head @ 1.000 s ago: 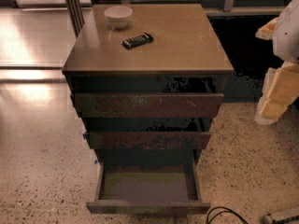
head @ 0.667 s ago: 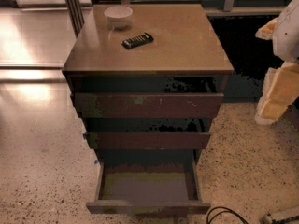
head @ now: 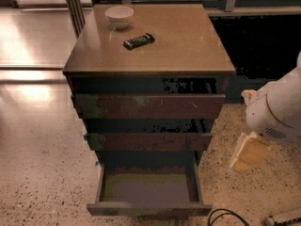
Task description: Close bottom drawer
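The bottom drawer (head: 148, 209) of the dark brown cabinet (head: 150, 55) stands pulled far out, and its empty grey-green inner floor shows. Above it, the middle drawer (head: 148, 141) and the top drawer (head: 148, 106) stick out only slightly. My gripper (head: 248, 152), a cream-coloured part hanging under the white arm (head: 277, 109), is to the right of the cabinet at about the middle drawer's height. It is apart from the drawers and holds nothing I can see.
A white bowl (head: 119, 16) and a black flat object (head: 138, 41) lie on the cabinet top. A black cable (head: 225, 216) loops on the speckled floor at the front right. A dark wall or unit stands behind on the right.
The arm and gripper have moved down and left, closer to the cabinet's right side. The drawers have not moved.
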